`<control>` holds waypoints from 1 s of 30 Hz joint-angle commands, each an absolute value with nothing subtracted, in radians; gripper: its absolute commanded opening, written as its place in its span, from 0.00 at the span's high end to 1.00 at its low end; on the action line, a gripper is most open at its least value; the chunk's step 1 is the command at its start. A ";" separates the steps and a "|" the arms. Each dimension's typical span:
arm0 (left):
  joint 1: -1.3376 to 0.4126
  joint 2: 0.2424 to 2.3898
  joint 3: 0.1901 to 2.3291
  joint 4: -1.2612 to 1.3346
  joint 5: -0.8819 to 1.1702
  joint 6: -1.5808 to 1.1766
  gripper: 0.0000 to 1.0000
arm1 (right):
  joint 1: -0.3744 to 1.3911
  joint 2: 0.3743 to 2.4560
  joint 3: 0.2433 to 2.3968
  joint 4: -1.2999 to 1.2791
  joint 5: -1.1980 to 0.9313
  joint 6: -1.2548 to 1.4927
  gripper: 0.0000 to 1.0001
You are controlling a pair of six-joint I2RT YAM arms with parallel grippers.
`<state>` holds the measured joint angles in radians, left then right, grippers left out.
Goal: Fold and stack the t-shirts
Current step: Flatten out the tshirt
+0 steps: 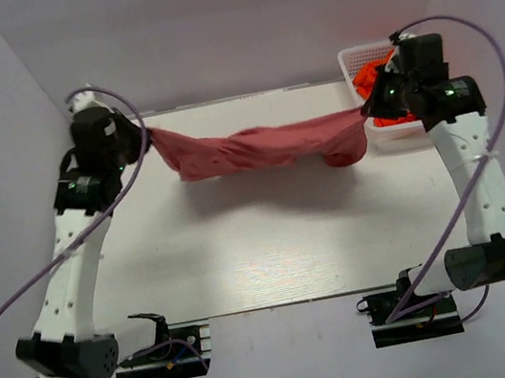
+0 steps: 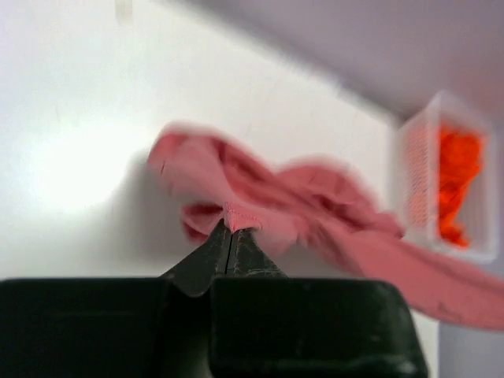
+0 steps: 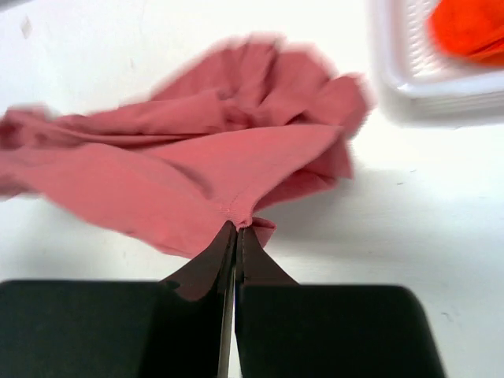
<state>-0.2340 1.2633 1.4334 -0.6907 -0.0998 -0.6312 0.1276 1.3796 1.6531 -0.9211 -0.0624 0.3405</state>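
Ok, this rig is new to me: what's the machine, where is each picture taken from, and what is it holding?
The machine is two robot arms, the left arm and the right arm, bolted at the near edge of a white table. The wide picture looks down from above and behind them. The other two come from a camera on each wrist, looking past its own dark fingers. The left gripper and the right gripper are each shut on an edge of one red shirt, stretched between them above the table. At the far right stands a white basket holding orange cloth.

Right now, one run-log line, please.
left pincer: shut on rose-red t-shirt | right pincer: shut on it | orange t-shirts: in white basket
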 commanded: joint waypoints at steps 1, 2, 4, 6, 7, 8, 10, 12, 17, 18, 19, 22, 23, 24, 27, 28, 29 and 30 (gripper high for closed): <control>-0.227 1.132 1.581 -0.696 -0.279 -0.598 1.00 | 0.114 1.328 1.796 -1.017 0.070 0.331 1.00; -0.227 1.123 1.659 -0.722 -0.317 -0.583 1.00 | 0.114 1.318 1.859 -1.034 0.077 0.324 1.00; -0.227 1.109 1.776 -0.758 -0.342 -0.566 1.00 | 0.112 1.315 1.968 -1.069 0.087 0.304 1.00; -0.227 1.085 1.839 -0.768 -0.354 -0.552 1.00 | 0.110 1.287 2.083 -1.072 0.090 0.281 1.00; -0.227 1.074 1.865 -0.769 -0.354 -0.542 1.00 | 0.110 1.279 2.107 -1.062 0.089 0.272 1.00; -0.227 1.062 1.908 -0.769 -0.365 -0.528 1.00 | 0.112 1.247 2.158 -1.057 0.087 0.262 1.00; -0.236 1.017 1.952 -0.753 -0.365 -0.505 1.00 | 0.110 1.195 2.177 -1.014 0.074 0.253 1.00; -0.236 0.985 1.982 -0.732 -0.365 -0.493 1.00 | 0.117 1.128 2.164 -0.953 0.034 0.249 1.00; -0.236 0.908 2.112 -0.721 -0.318 -0.457 1.00 | 0.114 0.917 2.086 -0.719 -0.015 0.235 1.00; -0.236 0.899 2.129 -0.721 -0.298 -0.457 1.00 | 0.115 0.866 2.095 -0.707 -0.008 0.238 1.00; -0.236 0.890 2.155 -0.721 -0.285 -0.457 1.00 | 0.117 0.850 2.098 -0.693 -0.009 0.232 1.00; -0.236 0.862 2.203 -0.710 -0.247 -0.448 1.00 | 0.118 0.795 2.103 -0.631 -0.031 0.222 1.00; -0.236 0.848 2.213 -0.697 -0.238 -0.448 1.00 | 0.117 0.778 2.106 -0.609 -0.050 0.216 1.00; -0.236 0.839 2.233 -0.672 -0.213 -0.439 1.00 | 0.121 0.775 2.121 -0.609 -0.051 0.216 1.00; -0.236 0.848 2.295 -0.658 -0.164 -0.427 1.00 | 0.118 0.764 2.141 -0.614 -0.048 0.218 1.00; -0.236 0.862 2.305 -0.658 -0.164 -0.426 1.00 | 0.120 0.752 2.138 -0.615 -0.040 0.221 1.00; -0.236 0.862 2.315 -0.658 -0.164 -0.426 1.00 | 0.118 0.750 2.132 -0.620 -0.037 0.227 1.00; -0.236 0.874 2.315 -0.658 -0.164 -0.426 1.00 | 0.118 0.750 2.128 -0.627 -0.032 0.229 1.00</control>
